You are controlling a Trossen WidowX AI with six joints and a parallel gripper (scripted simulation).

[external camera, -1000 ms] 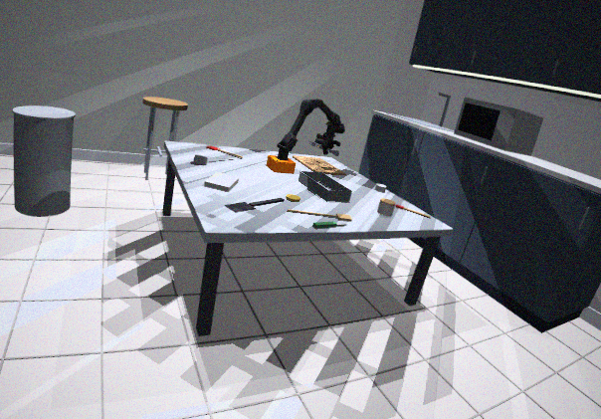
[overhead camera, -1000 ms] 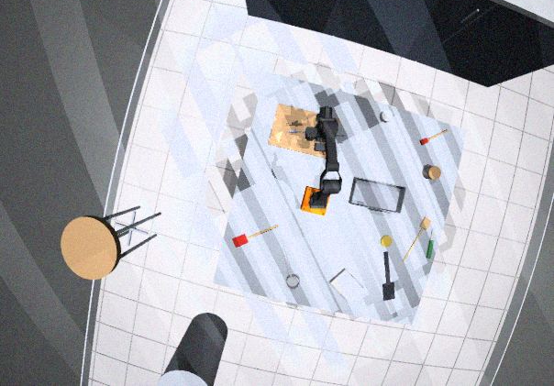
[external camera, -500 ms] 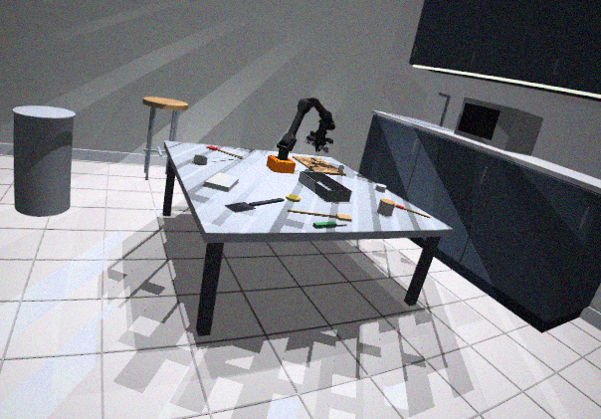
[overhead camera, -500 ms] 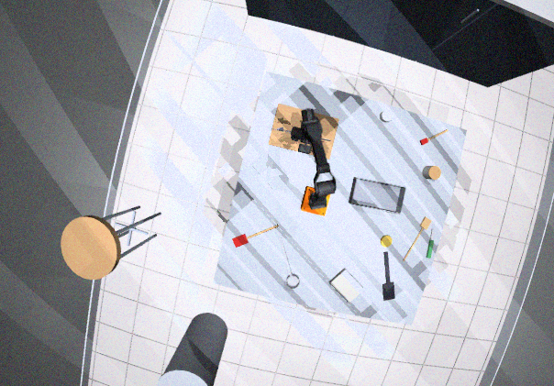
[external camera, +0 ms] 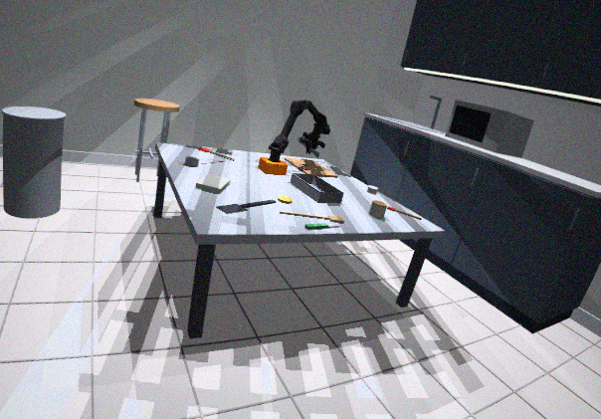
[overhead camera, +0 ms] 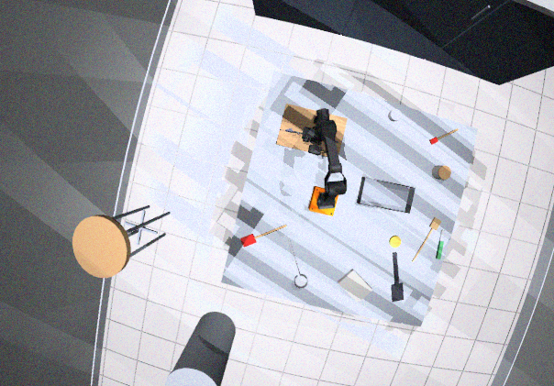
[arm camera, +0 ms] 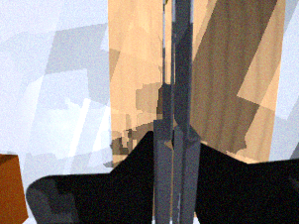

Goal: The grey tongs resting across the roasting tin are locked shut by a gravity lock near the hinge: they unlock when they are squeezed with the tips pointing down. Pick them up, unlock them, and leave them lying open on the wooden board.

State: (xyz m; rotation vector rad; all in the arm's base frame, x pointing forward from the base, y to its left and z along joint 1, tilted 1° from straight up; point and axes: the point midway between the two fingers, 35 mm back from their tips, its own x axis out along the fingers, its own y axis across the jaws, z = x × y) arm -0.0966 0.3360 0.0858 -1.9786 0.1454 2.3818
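My gripper (overhead camera: 305,133) (external camera: 313,150) (arm camera: 161,135) is shut on the grey tongs (overhead camera: 291,130) (arm camera: 183,14) and holds them above the wooden board (overhead camera: 283,139) (external camera: 328,172) (arm camera: 134,29). In the wrist view the tongs' long arms run close together up the middle, with a small yellow part beside them at the top edge. In the top view a thin part of the tongs sticks out to the left of the gripper. Their tips are hard to make out, and whether the lock is released cannot be told. The roasting tin (overhead camera: 383,207) (external camera: 328,197) stands apart, with no tongs across it.
The orange arm base (overhead camera: 315,206) (external camera: 272,167) stands between the board and a red-headed tool (overhead camera: 248,240). A small round pot (overhead camera: 394,115) and a brown-topped jar (overhead camera: 442,172) stand right of the board. A yellow disc (overhead camera: 394,241) and a black spatula (overhead camera: 397,292) lie beyond the tin.
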